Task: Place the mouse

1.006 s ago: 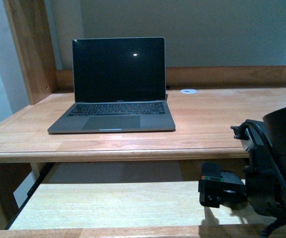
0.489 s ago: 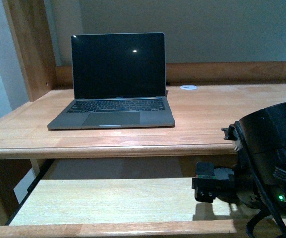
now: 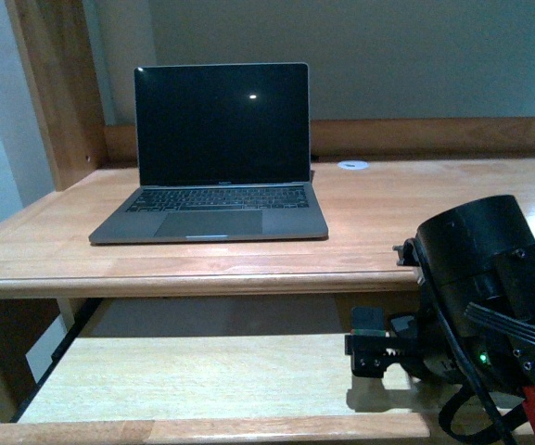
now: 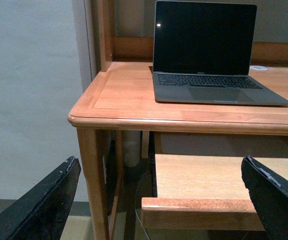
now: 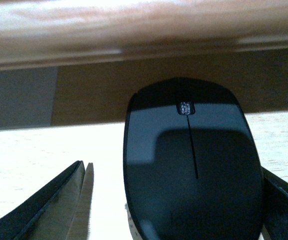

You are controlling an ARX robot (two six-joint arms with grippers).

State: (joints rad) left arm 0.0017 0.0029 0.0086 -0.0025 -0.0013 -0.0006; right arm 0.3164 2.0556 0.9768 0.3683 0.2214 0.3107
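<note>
Our right gripper [image 3: 367, 354] straddles the mouse [image 5: 193, 165] toward the shelf's [image 3: 202, 380] right edge — jaws spread, not yet clenched. We centre it, then close evenly.

right arm [image 3: 490, 278] crouching low at 4 o'clock, right gripper [image 3: 369, 354] gaping toward 9, left gripper [image 4: 158, 165] gaping wide too

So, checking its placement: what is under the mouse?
The pale pull-out shelf shows around the mouse, below the desktop edge. Its underside is covered, so contact cannot be seen.
</note>
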